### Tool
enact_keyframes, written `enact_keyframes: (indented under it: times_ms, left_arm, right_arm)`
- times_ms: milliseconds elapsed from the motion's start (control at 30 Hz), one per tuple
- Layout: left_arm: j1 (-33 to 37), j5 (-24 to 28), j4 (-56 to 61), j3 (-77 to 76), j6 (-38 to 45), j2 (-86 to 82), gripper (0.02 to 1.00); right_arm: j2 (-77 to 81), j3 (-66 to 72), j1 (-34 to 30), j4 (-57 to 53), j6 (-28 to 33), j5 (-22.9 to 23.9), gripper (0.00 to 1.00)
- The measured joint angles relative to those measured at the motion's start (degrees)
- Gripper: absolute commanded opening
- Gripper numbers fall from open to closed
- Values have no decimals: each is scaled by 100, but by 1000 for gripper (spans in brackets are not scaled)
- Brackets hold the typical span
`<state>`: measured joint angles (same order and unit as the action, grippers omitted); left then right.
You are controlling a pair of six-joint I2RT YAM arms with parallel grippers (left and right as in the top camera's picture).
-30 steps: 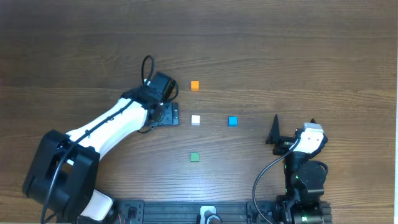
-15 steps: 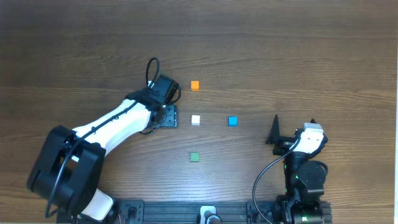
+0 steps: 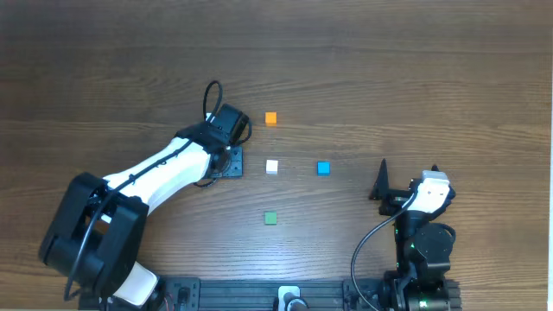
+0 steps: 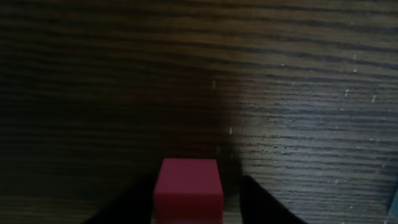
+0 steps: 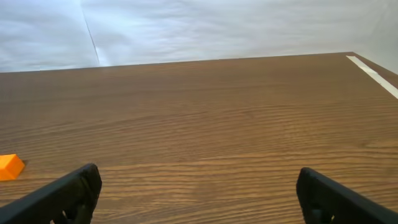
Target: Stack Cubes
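Though the red cube [image 4: 188, 190] is seen at the left end effector [image 4: 194, 198], low over the desk [image 4: 298, 93], a grasp cannot be told. From above it is covered. The white cube [image 3: 272, 166] lies near, the orange cube [image 3: 271, 118], blue cube [image 3: 323, 168] and green cube [image 3: 270, 218] farther out. The right end effector [image 3: 380, 181] is held released.

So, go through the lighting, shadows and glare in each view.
Top view: even light on the table, no strong glare. Left wrist view: dim, heavy shadow on the wood around the red cube. Right wrist view: bright and even, orange cube well lit, right end effector dark against the wood.
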<state>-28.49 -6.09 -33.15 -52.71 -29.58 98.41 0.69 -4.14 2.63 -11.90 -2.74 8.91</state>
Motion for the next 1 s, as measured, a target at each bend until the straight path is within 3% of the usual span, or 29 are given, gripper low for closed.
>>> enact_keyframes:
  times_ms: [167,667,1000]
  left_arm:
    - [0,-20,0,0,0,2,340]
    - [-35,-125,-4,-9,-199,0,45]
    - [-977,-240,-654,-1300,-863,-35,38]
  right_arm:
    - [0,0,0,0,-2,0,991]
    - [0,0,0,0,0,0,993]
    - [0,0,0,0,-2,0,993]
